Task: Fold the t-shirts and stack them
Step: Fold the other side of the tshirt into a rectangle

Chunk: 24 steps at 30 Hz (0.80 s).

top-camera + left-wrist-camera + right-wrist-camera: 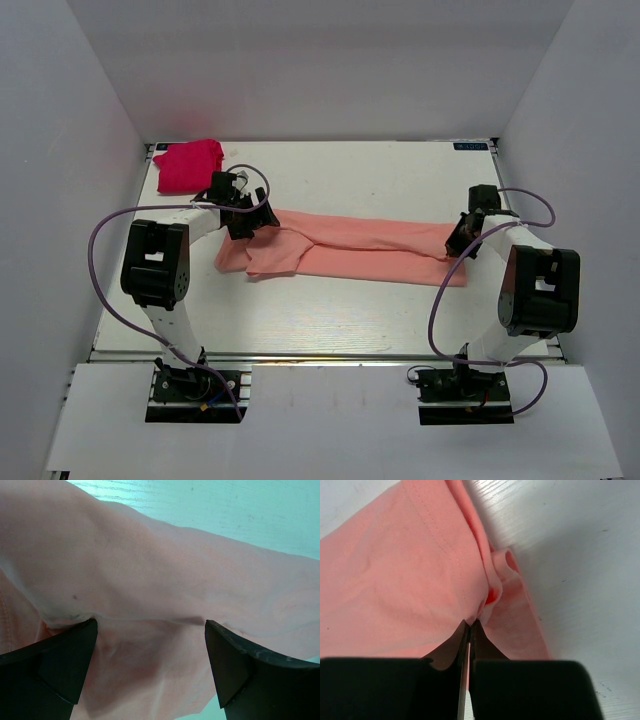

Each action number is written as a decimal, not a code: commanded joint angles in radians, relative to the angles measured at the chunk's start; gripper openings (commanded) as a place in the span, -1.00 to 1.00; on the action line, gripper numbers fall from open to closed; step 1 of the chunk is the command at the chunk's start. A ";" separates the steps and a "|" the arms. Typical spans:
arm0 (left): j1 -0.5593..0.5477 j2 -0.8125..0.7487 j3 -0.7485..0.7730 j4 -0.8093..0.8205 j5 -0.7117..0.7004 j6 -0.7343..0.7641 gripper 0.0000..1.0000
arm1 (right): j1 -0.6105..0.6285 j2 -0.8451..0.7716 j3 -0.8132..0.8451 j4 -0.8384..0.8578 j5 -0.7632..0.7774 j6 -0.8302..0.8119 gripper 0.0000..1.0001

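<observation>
Two tees on the table (350, 320). The magenta tee (188, 166) is a small folded bundle at the far-left corner, apart from everything else.

The left gripper (250, 215) sits low over the left end of the salmon tee (360, 250), just right of the magenta bundle. Left wrist view: left gripper (150, 630) jaws spread wide, nothing clamped, pink fabric (150, 570) filling the gap beneath both fingers (70, 655), with bare table (225, 510) at the top.

The salmon tee lies as a long narrow band across the middle of the table. Its left end is rumpled and wider; its right end reaches toward the right edge.

The right gripper (462, 240) is at that right end. Right wrist view: right gripper (470, 625) jaws pressed together, a bunched fold of the salmon tee (410, 580) pinched at the tips, with table (580, 555) showing on the right.
</observation>
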 commanded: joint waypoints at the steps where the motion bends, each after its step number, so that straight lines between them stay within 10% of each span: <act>1: 0.010 0.030 -0.022 -0.106 -0.093 0.037 0.99 | -0.006 -0.027 0.022 0.017 -0.002 0.003 -1.00; 24: 0.019 0.049 -0.012 -0.143 -0.143 0.037 0.99 | -0.015 -0.003 0.097 0.098 0.113 -0.197 -1.00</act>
